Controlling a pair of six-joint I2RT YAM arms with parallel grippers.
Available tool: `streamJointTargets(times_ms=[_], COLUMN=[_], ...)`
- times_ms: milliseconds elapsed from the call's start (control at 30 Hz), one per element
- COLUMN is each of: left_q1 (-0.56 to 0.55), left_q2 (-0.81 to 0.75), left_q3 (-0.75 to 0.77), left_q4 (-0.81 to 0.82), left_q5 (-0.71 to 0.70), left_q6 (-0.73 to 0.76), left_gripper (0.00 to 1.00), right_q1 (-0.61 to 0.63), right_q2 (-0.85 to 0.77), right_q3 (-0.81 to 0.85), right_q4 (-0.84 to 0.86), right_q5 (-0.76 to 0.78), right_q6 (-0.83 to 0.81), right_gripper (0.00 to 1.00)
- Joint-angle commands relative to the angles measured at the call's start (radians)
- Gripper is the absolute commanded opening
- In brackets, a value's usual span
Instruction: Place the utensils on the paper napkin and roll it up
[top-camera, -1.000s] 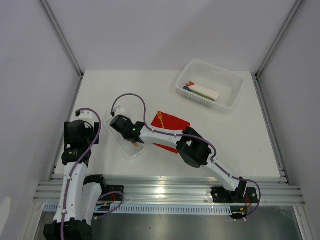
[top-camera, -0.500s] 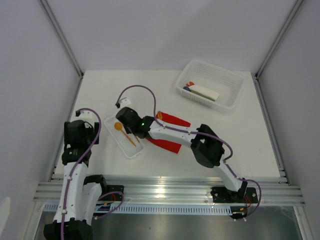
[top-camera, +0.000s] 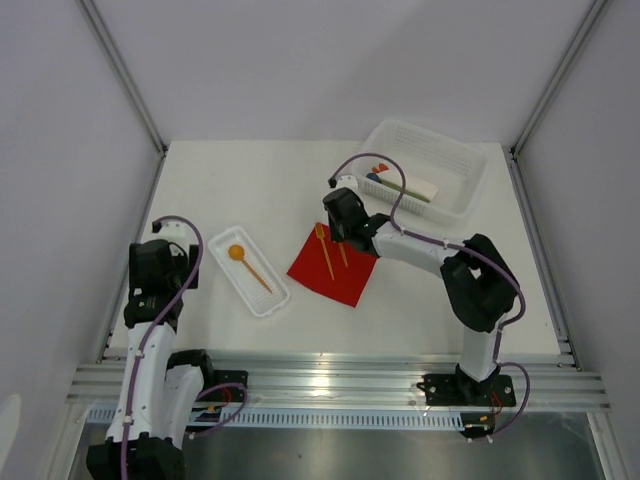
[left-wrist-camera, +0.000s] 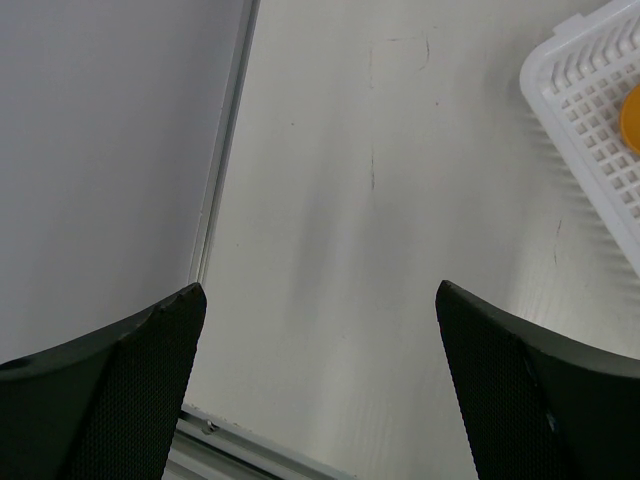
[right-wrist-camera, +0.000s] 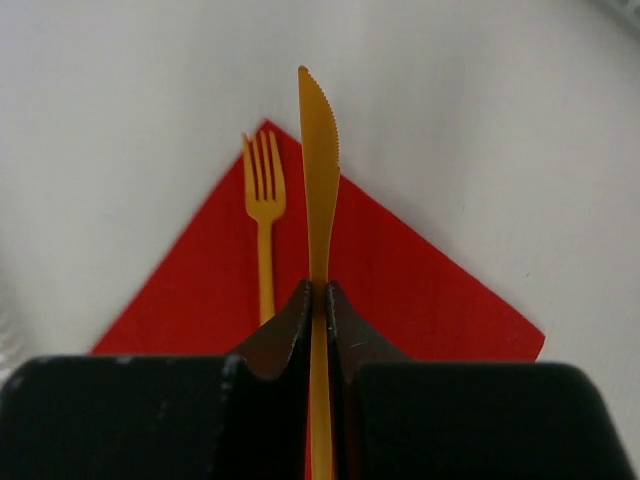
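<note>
The right gripper (right-wrist-camera: 318, 290), clamped on the knife (right-wrist-camera: 320, 170), hangs over the paper napkin (top-camera: 345, 280), and its arm (top-camera: 430, 250) bars the napkin's right side. The fork (right-wrist-camera: 263, 190) lies on the napkin just left of the knife. Left of the napkin a strip of bare table (top-camera: 290, 225) parts it from the white tray (top-camera: 222, 262) — beyond the napkin to the right stands the mesh basket (top-camera: 470, 180) — and the napkin's near side is open table.

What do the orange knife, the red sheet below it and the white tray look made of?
The knife is probably moulded plastic: uniform orange, smooth, with a thin serrated edge. The paper napkin seems to be thin matte paper, lying flat with sharp corners. The tray is apparently white plastic, with a perforated grid floor.
</note>
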Motion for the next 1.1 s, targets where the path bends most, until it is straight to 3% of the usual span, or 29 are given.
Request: streamJointTargets(times_ms=[0, 1067], left_q1=[0.007, 0.008], left_q2=[0.007, 0.018], left_q3=[0.004, 0.002], left_q4=[0.008, 0.013], left_q5=[0.008, 0.006], left_q6=[-0.009, -0.008], left_gripper=[1.0, 1.0], right_q1=[0.009, 0.022], right_q2=[0.051, 0.174], right_q3=[-0.012, -0.024], right_q4=[0.08, 0.095], right_q5=[-0.011, -0.033], right_q6=[-0.008, 0.076], right_gripper=[0.0, 0.0])
